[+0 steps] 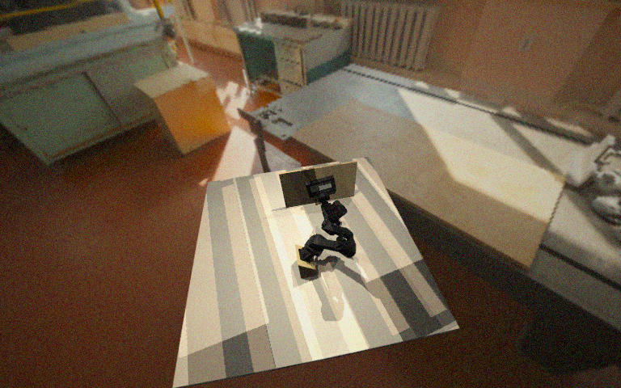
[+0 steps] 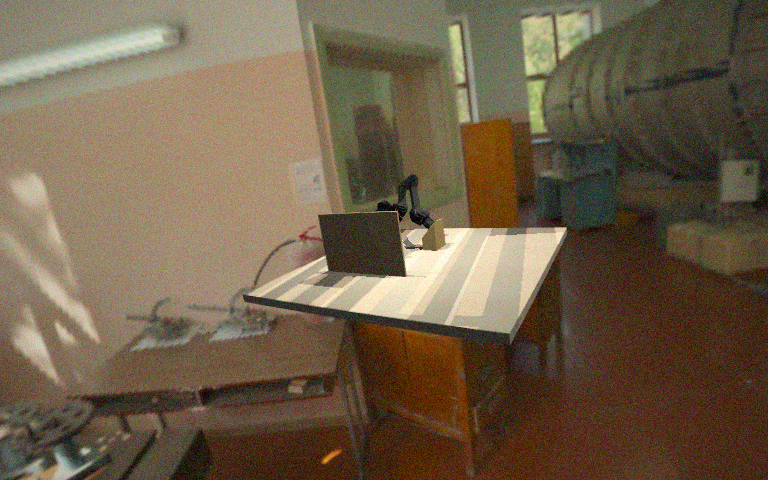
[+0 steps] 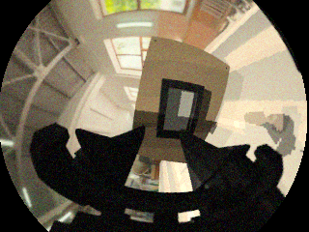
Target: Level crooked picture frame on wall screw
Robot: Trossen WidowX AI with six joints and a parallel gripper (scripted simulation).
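The black picture frame (image 1: 310, 188) (image 3: 163, 108) hangs on the upright tan board (image 1: 293, 197) (image 2: 362, 243) (image 3: 149, 87). In the top view it looks slightly crooked against the board, its right side a little higher. The exterior view shows only the board's back. My gripper (image 1: 322, 200) (image 3: 162, 130) is open and holds nothing. It is in front of the frame, close to its lower edge in the top view. In the wrist view the fingertips are near the frame's near end; whether they touch it cannot be told. The screw and notched strip are hidden.
The arm's base stands on a small tan block (image 1: 308, 271) (image 2: 434, 236) on the striped table top (image 1: 233, 297) (image 2: 481, 294). The board stands near the table's far edge in the top view. The arm reaches from the block toward the board.
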